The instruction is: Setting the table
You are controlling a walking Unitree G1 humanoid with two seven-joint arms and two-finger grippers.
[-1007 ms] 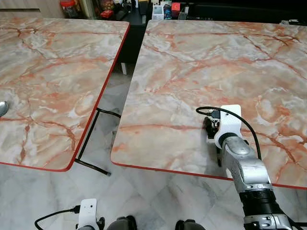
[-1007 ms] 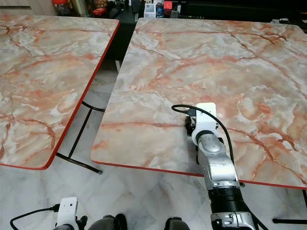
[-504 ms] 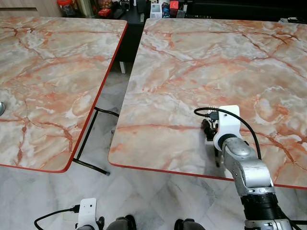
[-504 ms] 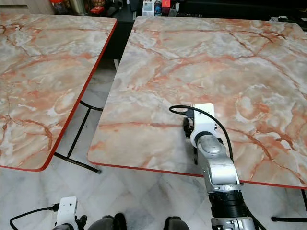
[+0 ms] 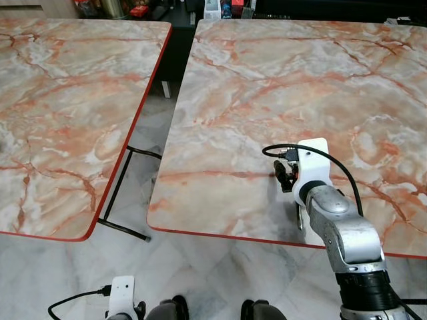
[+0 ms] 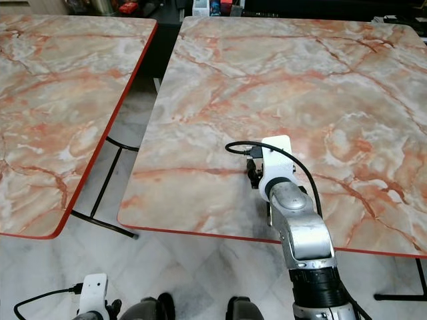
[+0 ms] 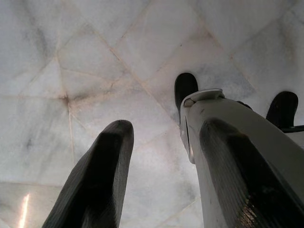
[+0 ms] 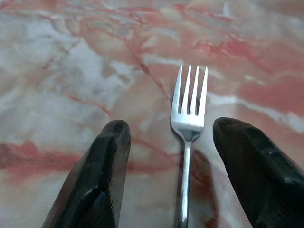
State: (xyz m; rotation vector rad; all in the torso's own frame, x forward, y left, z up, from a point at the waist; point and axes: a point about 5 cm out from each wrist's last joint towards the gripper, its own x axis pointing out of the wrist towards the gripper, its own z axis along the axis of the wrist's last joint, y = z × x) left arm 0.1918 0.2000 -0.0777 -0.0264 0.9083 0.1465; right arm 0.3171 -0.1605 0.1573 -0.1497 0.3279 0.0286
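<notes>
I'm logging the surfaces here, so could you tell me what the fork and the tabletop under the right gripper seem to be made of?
Fork: looks like polished steel, silvery with bright glints on the tines.
Tabletop: marble-patterned in pink and white with red veins and a thin red edge; likely a glossy laminate, though real stone can't be excluded.
The right gripper is open, its fingers either side of the fork.

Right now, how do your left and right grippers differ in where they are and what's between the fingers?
The right gripper is over the marble table with a fork lying between its fingers; the left gripper hangs low over the tiled floor with nothing between them. Both are open.
</notes>
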